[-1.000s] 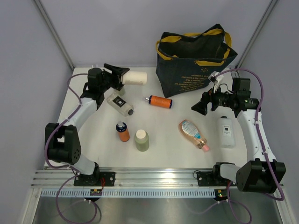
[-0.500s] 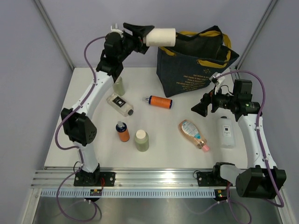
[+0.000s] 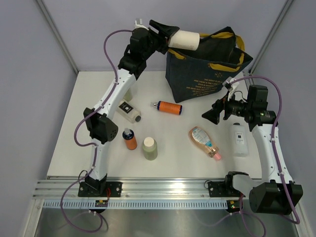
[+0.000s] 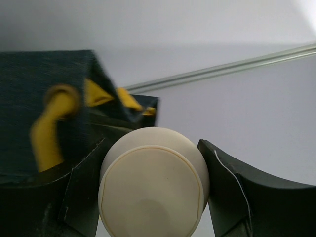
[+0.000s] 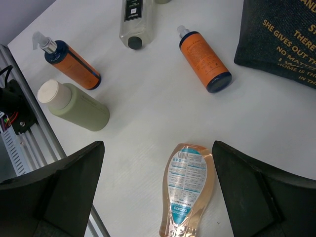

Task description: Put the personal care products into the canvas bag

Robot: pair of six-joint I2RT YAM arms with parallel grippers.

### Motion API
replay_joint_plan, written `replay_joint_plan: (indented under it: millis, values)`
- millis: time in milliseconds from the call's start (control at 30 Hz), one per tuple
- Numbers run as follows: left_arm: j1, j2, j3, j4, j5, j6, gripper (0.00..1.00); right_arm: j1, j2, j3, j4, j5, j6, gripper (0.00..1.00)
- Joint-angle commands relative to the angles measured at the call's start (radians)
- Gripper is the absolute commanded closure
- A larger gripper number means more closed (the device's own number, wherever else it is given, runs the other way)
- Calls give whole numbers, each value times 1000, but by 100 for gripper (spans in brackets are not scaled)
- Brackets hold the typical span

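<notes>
So, the left fingers [image 3: 167,35] are clamped on a cream bottle [image 3: 183,39], held sideways over the left rim of the canvas bag [image 3: 207,74] at the far edge of the table [image 3: 173,143], probably lined up for the drop; the right fingers [image 3: 211,113] hang spread wide and empty, aimed at the peach bottle [image 3: 203,141], likely next

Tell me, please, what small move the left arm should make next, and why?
Probably carry the bottle a little further right, over the middle of the bag's mouth, before opening. The left gripper holds the bottle sideways just above the bag's left rim, so letting go here might let it catch the edge or fall outside.
</notes>
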Motion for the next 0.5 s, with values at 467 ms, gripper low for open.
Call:
replay_joint_plan:
  millis: [467]
  values:
    - [-131,25,91,129,-295,855,100,-2,-38,-24,29,-44,-29,1]
